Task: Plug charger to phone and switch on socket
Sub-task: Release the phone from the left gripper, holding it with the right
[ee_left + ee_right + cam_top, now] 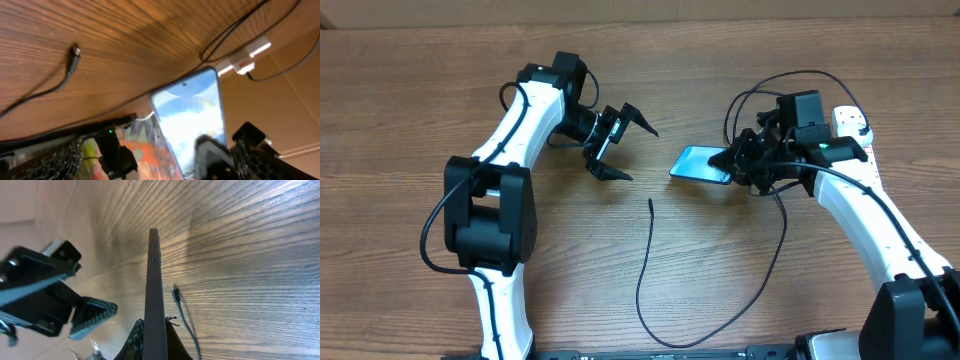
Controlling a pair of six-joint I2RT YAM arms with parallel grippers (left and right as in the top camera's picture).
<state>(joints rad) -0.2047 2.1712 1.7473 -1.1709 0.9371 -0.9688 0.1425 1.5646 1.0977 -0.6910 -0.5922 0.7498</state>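
The right hand (745, 165) is clamped on one end of the phone (700, 163), holding it above the tabletop (420, 80). The left hand (640, 153) hangs wide open and empty. The limp charger (641, 280) lies between them and is probably best pinched just behind its connector tip (650, 202). The phone looks rigid, slick and breakable. The right wrist view shows it edge-on. The left wrist view shows its screen and the socket (247, 56).

Even, warm light from above casts soft shadows on the tabletop (410, 90). Glare streaks the wood beyond the right jaws; the left wrist view is blurred.
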